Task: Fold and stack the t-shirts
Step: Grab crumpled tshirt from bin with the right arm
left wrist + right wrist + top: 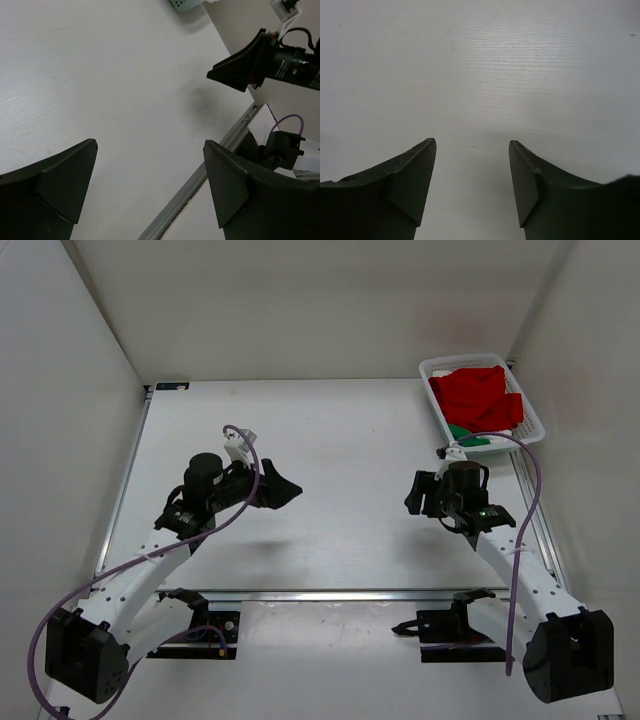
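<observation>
Red t-shirt (478, 395) lies bunched in the white basket (432, 368) at your two o'clock, green t-shirt (460, 432) peeking beside it. Your left claw (287, 486) and right claw (417, 494) hang spread apart over the table (340, 430).

- The red t-shirt (478, 393) lies crumpled and unfolded on top of the pile in the white mesh basket (460, 359) at the far right corner of the surface. It covers most of the basket.
- Of the green t-shirt (459, 431), only a small bunched edge shows, under the red one at the basket's near end.
- The white t-shirt (497, 437) shows as a pale strip beside the green; its shape cannot be made out.
</observation>
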